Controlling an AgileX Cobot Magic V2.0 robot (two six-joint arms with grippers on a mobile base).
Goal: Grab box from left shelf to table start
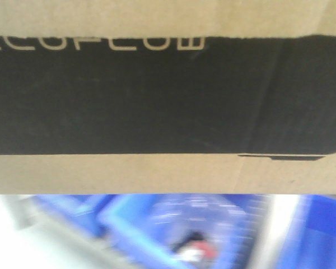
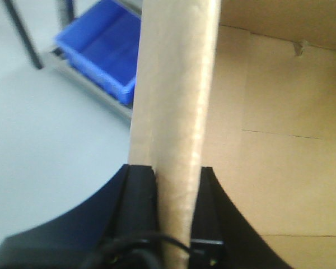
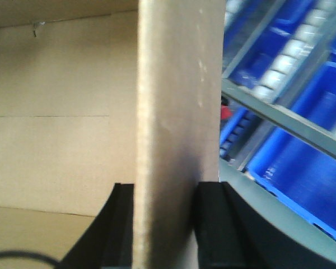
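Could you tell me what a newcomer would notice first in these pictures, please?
The box fills the front view, with pale ECOFLOW lettering atop its black panel. In the wrist views, the left gripper and right gripper each clamp one of its cardboard walls, with blue bins blurred behind.

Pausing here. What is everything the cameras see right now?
box: one, brown cardboard with a black printed panel, fills the front view; its walls run up the middle of both wrist views.
blue bins: several, exact count unclear, blue, on the rack beyond the box.
metal rack: grey rails, holding the bins.
red item: one, blurred, in a bin; cannot identify.
floor: pale grey, beside the rack.
left gripper: black, shut on a box wall.
right gripper: black, shut on a box wall.
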